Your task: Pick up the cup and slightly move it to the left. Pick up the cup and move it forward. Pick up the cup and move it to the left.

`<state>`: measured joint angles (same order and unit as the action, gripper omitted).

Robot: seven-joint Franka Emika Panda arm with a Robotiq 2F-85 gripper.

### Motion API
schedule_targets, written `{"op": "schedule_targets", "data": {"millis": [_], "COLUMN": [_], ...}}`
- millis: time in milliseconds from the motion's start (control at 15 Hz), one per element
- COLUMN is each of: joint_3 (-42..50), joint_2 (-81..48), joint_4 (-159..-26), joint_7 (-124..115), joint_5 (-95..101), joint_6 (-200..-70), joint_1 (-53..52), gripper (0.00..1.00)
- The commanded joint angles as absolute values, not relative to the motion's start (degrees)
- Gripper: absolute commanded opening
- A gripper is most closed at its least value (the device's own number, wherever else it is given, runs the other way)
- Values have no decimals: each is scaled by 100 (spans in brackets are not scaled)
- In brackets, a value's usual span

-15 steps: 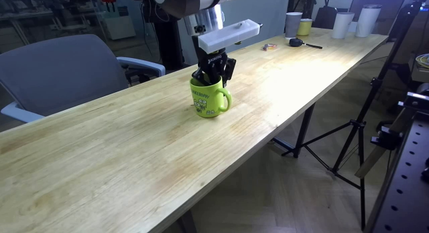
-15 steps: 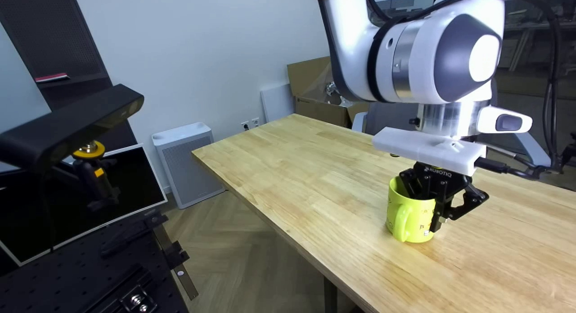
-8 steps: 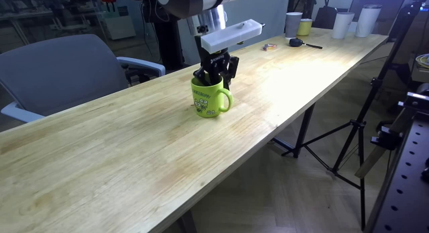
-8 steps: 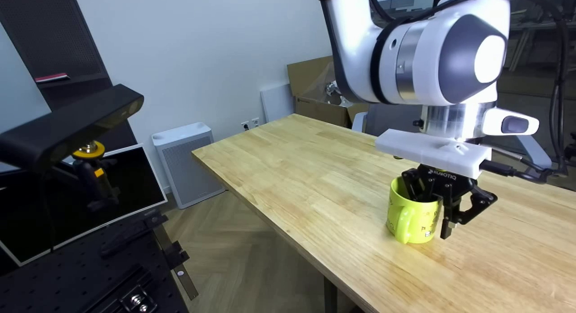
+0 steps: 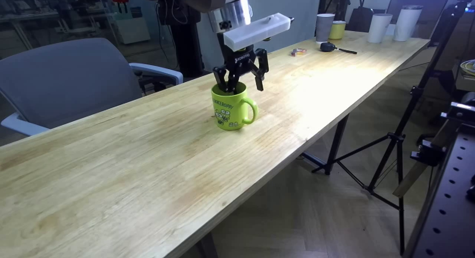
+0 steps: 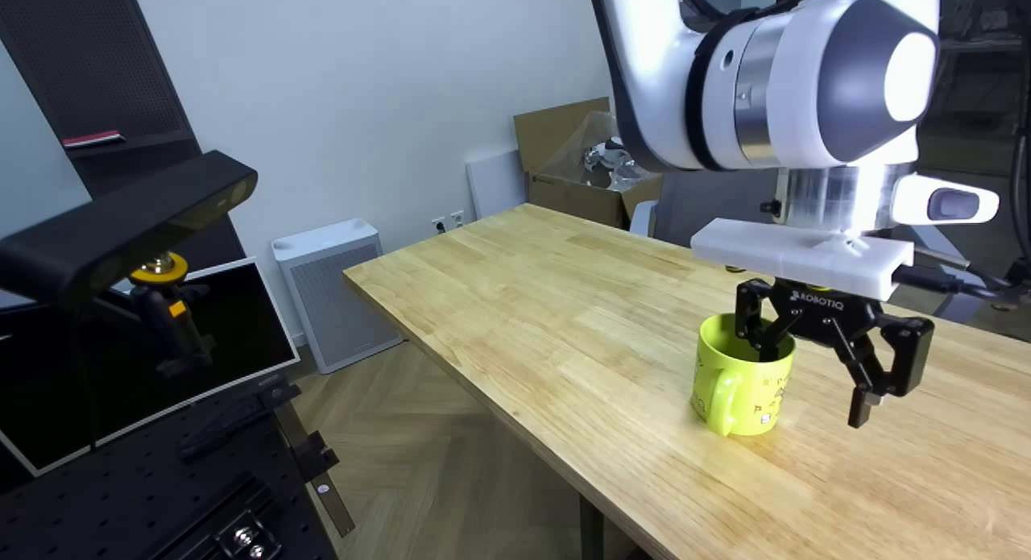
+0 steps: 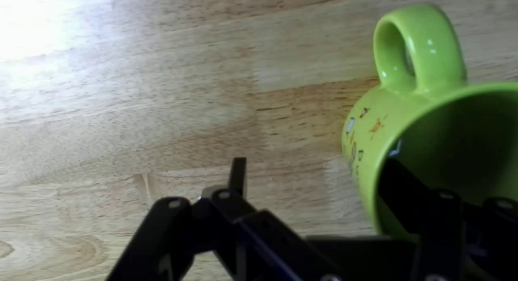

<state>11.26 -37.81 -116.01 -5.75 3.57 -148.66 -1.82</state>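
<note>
The lime-green cup (image 5: 228,113) stands upright on the wooden table, printed with cartoon figures. Its handle (image 7: 439,50) shows at the upper right of the wrist view. My gripper (image 6: 813,391) is open and straddles the cup's wall. One finger reaches down inside the mouth, its tip near the inner wall. Outside, the opposite finger (image 7: 238,172) is well apart from the wall, with bare wood between. The inner fingertip is partly hidden by the rim in both exterior views.
At the table's far end stand a grey cup (image 5: 324,28), a smaller yellow cup (image 5: 337,30) and white tumblers (image 5: 379,28). A black tool (image 5: 327,46) and an orange packet (image 5: 298,52) lie nearer. A chair (image 5: 74,76) stands along one long edge.
My gripper has opened, its outer finger swinging away from the cup's wall, and the hand has risen a little. The cup shifted very slightly at first, then stayed where it stands.
</note>
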Motion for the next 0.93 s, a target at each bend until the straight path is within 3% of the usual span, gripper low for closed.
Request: {"op": "schedule_targets", "data": {"millis": [0,867], "joint_3": [1214,1148], "joint_2": [-3592,-2860], "joint_4": [-11441,-11207], "joint_7": [-906,-1090], "joint_5": [566,763], "joint_6": [-14562,-13879], "joint_1": [-281,-244], "gripper": [100,100]}}
